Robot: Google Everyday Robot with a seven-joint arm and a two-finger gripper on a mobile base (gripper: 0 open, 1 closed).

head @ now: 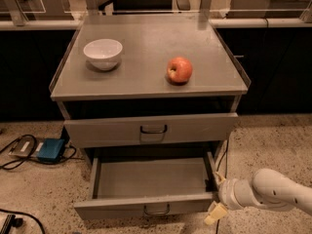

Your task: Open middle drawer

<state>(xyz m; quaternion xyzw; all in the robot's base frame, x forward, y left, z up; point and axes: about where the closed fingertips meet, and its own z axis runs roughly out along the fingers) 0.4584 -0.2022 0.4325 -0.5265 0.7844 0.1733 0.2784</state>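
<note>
The hand point(217, 195), fingers spread and holding nothing, sits at the right front corner of the pulled-out middle drawer point(146, 179), with the drawer's handle point(157, 209) off to its left.

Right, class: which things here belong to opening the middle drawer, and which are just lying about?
Part of the job:
middle drawer, pulled out
gripper, at the drawer's right front corner

Just lying about:
white bowl and apple, on the cabinet top
upper drawer
blue box, low on the left
</note>
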